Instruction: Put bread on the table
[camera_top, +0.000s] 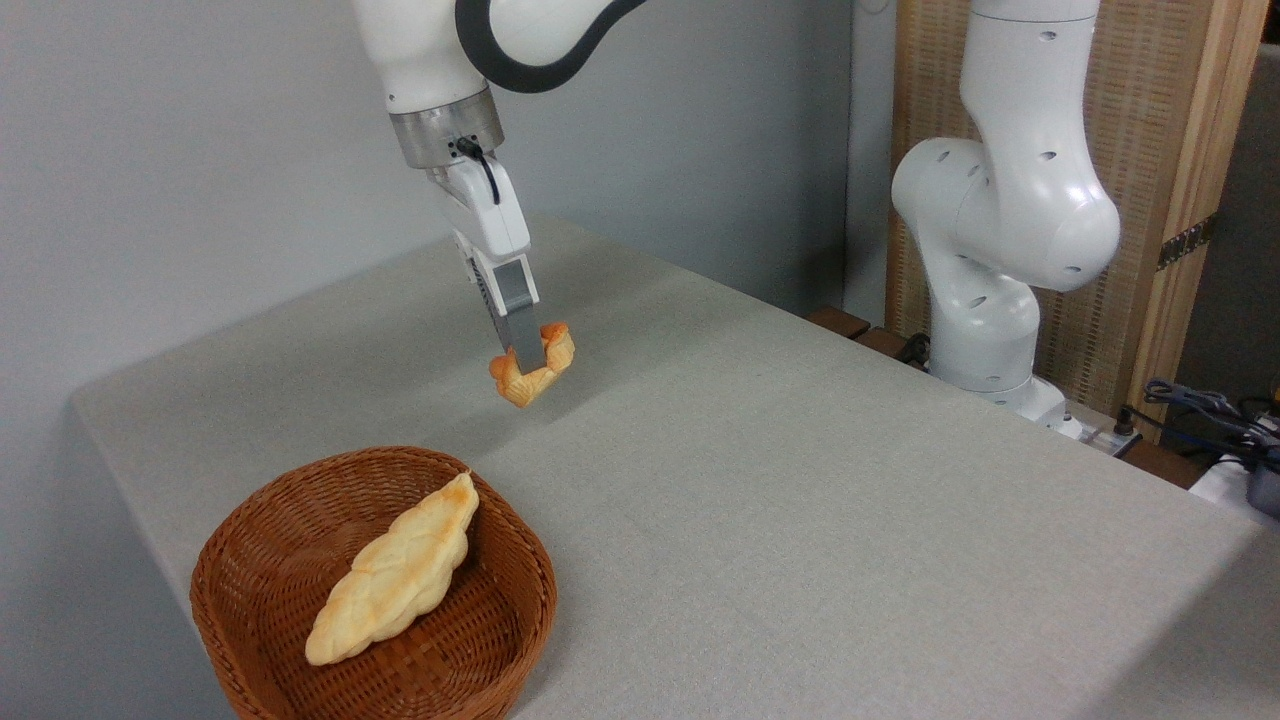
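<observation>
The bread (537, 370), a small golden-orange knotted bun, hangs in the air above the grey-beige table (800, 500), up and to the right of the basket. My gripper (527, 357) is shut on the bun, its grey fingers (520, 318) pinching it from above. The arm slants down from the upper left, so the gripper is tilted. The bun does not touch the tabletop; a faint shadow lies beneath it.
A brown wicker basket (500, 640) sits at the table's front left corner with a long pale braided loaf (395, 570) lying in it. The robot's white base (1000, 260) stands at the back right, with cables (1200, 405) beside it. A wooden screen (1150, 150) stands behind.
</observation>
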